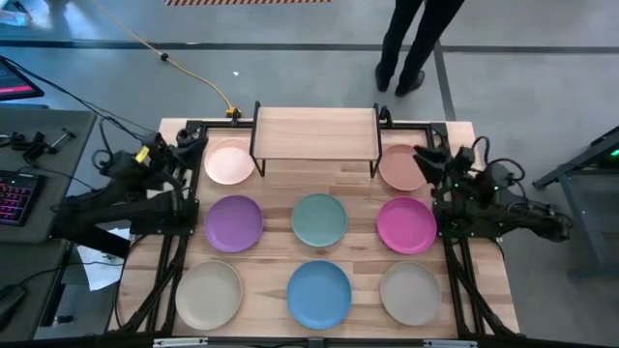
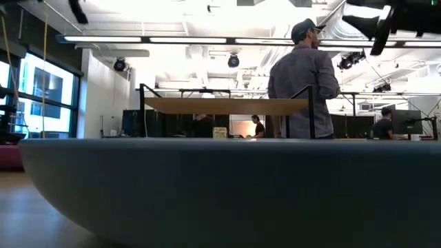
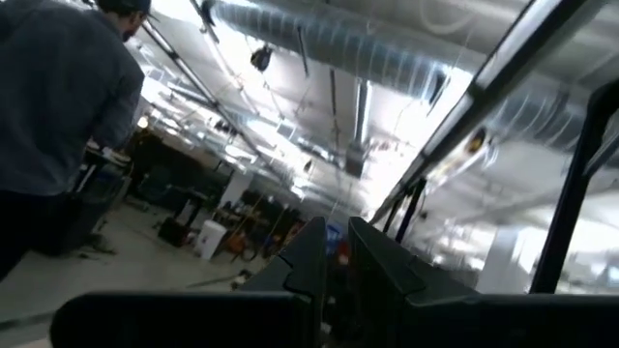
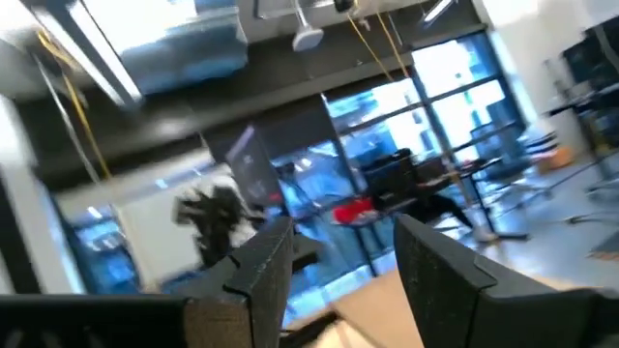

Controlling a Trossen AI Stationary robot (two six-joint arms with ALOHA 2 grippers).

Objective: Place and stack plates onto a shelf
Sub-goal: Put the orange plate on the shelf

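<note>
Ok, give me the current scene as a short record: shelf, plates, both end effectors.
shelf: back centre of the table, top bare
plates on table: eight, none stacked
back row: pale pink plate, second pink plate
middle row: purple plate, teal plate, magenta plate
front row: beige plate, blue plate, second beige plate
left end effector: nearly closed, empty
right end effector: open, empty

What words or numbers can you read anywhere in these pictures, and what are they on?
None can be read.
The plates and the shelf are plain, with no writing.
The small bright sign under the shelf in the low view: too small to read.
The keyboard at the table's side: its keys are too small to read.
</note>
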